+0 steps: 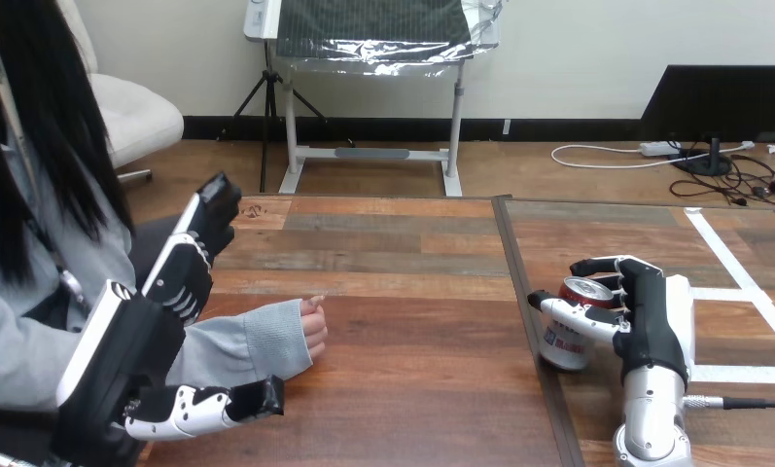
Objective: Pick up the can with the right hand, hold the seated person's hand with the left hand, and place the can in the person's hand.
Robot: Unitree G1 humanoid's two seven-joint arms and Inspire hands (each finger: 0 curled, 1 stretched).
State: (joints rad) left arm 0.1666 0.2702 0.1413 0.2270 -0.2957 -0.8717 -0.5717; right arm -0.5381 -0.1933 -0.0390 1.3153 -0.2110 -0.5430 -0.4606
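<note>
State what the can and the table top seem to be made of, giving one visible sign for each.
The can looks like thin metal, glossy: its rim shines silver and its side bears print. The table top is wood or wood-look laminate, low sheen: plank seams and grain show.

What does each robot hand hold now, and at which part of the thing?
The right hand holds the can, with its fingers and thumb curled round the can's upper side. The left hand is open and holds nothing.

The can (561, 348) stands upright at right, well apart from the person's hand (312, 328).
</note>
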